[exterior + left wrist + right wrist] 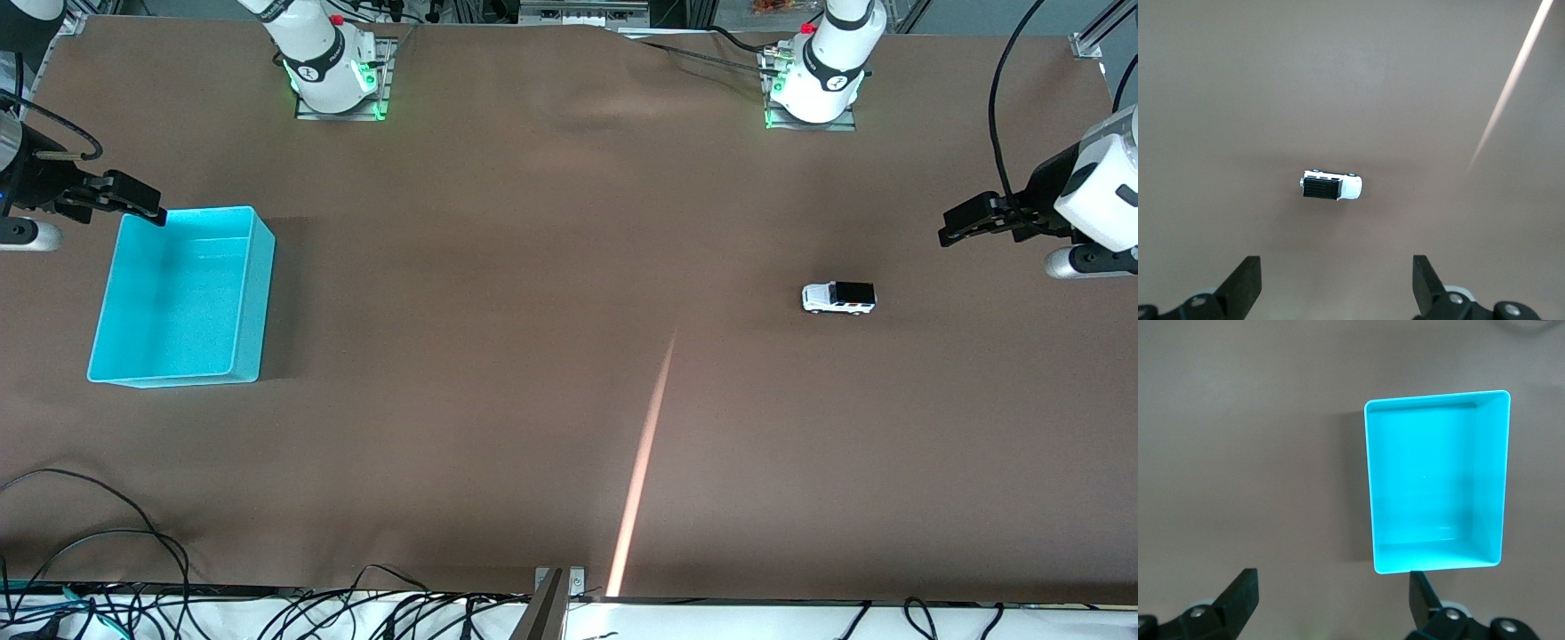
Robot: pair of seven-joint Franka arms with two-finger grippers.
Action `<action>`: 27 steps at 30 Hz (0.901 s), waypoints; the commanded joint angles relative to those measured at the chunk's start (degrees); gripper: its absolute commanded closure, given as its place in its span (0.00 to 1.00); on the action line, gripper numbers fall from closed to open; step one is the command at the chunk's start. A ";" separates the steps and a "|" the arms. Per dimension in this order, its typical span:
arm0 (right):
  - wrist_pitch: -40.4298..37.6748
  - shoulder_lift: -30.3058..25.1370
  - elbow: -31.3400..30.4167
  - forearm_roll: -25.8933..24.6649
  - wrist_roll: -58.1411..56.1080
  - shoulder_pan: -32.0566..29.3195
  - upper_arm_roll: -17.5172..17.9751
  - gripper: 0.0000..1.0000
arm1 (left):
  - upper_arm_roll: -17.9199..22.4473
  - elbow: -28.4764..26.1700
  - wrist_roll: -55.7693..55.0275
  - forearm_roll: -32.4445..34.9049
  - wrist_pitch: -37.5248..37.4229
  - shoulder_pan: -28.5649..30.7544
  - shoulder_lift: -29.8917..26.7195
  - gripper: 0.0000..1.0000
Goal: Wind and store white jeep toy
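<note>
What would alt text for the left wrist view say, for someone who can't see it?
A white jeep toy with a black roof sits alone on a brown table. The left claw hangs open above it, holding nothing, and a streak of light crosses one corner.

The small white toy jeep with a black roof [838, 298] stands on the bench [533, 267] toward the left arm's end. The turquoise plastic bin [253, 302] sits well apart, toward the right arm's end.

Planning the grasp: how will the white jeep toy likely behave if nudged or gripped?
The white jeep toy stands on its tiny wheels on the flat table, so a lengthwise nudge would probably roll it. Its boxy body looks rigid, likely firm between fingers. Being so small, it is probably light and easily knocked aside.
</note>
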 commanded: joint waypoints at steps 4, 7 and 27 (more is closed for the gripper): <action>-1.26 0.72 1.91 -0.36 0.28 0.11 0.21 0.00 | -0.13 1.75 1.47 2.07 -1.24 -0.30 0.65 0.00; -1.34 0.72 1.91 -0.36 0.28 0.11 0.12 0.00 | -0.22 1.75 1.47 2.07 -1.24 -0.39 0.65 0.00; -1.52 0.72 1.91 -0.36 0.28 0.11 0.12 0.00 | -0.30 1.22 1.65 2.07 -1.33 -0.30 0.65 0.00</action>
